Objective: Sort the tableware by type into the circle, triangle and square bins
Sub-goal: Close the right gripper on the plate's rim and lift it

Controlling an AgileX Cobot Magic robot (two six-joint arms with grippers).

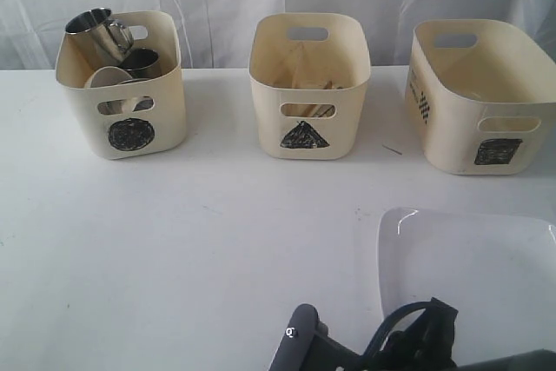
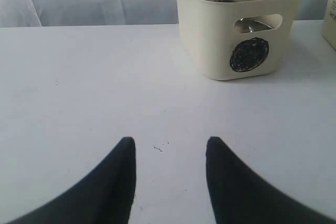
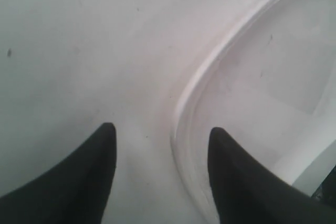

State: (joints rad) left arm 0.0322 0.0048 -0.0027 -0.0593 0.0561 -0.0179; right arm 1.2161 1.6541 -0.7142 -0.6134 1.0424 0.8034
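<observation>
A white table point(image 1: 174, 241) carries three cream bins in a row along its far side, well apart from one another. The left bin point(image 1: 165, 102) has a black scribbled circle on its front. A steel mug point(image 1: 95, 32) leans tilted out over its far left rim. A second steel vessel point(image 1: 143, 62) sits deeper inside, though I cannot tell whether it is a mug or a bowl. A small white bowl point(image 1: 109, 77) rests against the front wall. The middle bin point(image 1: 347, 119) is marked with a triangle, and pale wooden chopsticks point(image 1: 323, 84) show just above its front wall; the rest of its contents are too dim to name. The right bin point(image 1: 447, 141) is marked with a square.

The large white plate point(image 1: 469, 258) lies flat on the table at the near right, outside every bin and well apart from the square one.

The left gripper point(image 2: 170, 140) hangs over bare table with its fingers moderately apart and nothing between them, facing the circle bin.

The right arm point(image 1: 417, 336) is at the near edge, beside the plate's near left corner. The right gripper point(image 3: 164, 127) is partly open and holds nothing. The plate's raised rim runs between its two fingers, one over the plate and the other over the table. I cannot tell whether either finger touches the plate.
</observation>
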